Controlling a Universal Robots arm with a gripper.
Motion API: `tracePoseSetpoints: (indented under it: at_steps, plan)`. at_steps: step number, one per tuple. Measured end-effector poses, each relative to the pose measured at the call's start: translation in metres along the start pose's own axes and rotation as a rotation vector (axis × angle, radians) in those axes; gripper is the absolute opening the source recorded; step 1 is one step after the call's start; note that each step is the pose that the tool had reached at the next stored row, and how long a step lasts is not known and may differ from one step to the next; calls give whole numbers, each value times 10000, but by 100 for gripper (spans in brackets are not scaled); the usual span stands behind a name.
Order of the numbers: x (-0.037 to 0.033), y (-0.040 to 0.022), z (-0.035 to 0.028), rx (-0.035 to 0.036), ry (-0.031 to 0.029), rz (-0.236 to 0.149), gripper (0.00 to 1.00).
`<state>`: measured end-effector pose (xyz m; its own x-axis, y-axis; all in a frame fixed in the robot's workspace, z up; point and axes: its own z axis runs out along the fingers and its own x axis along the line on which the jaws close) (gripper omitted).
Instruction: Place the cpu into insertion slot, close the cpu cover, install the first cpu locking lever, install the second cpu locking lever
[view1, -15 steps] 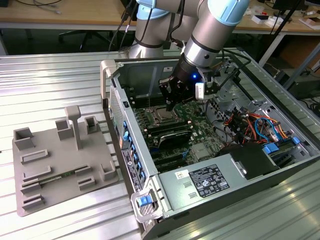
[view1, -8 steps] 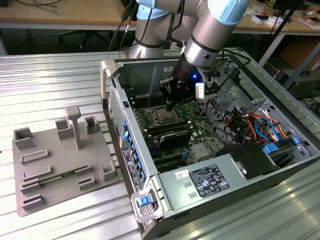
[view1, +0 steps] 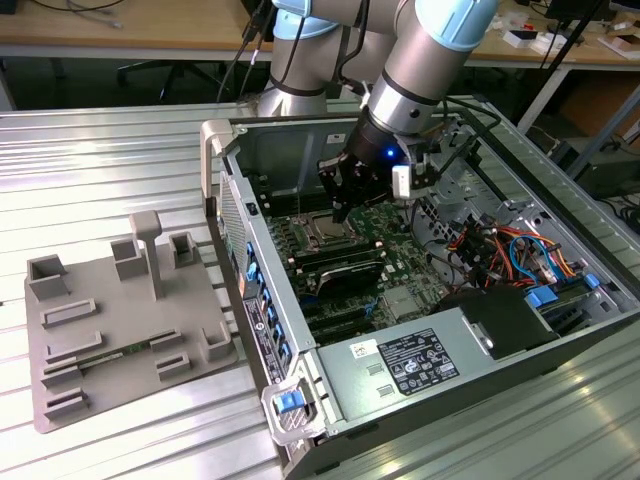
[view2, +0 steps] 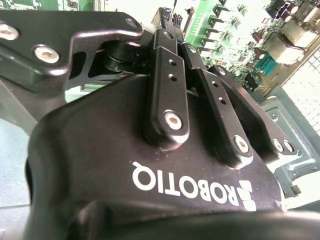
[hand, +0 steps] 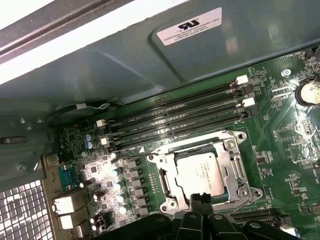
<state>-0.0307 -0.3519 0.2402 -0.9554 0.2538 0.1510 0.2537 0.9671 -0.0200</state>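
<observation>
The cpu (hand: 200, 172), a silvery square chip, lies flat in the insertion slot (hand: 159, 160) on the green board. The cpu cover (hand: 236, 167), a silvery frame, lies down around the chip. My gripper (hand: 198, 199) hovers at the edge of the slot with its black fingertips close together and nothing between them. In the second wrist view the gripper (view2: 170, 20) shows its two finger linkages converging to a point over the board. In the exterior view the gripper (view1: 343, 212) hangs inside the open computer case, just above the insertion slot (view1: 322, 233). I cannot tell how the locking levers stand.
Long black memory slots (hand: 175, 120) run beside the socket, with the case wall (hand: 125, 60) behind them. A power supply (view1: 420, 360) and coloured cables (view1: 500, 250) fill the case's near and right parts. A grey fixture plate (view1: 120, 320) lies on the exterior view's left.
</observation>
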Motion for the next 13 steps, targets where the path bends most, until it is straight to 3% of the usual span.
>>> tracePoseSetpoints:
  at_steps: [13]
  plan:
    - [0,0,0,34,-2,-318,11]
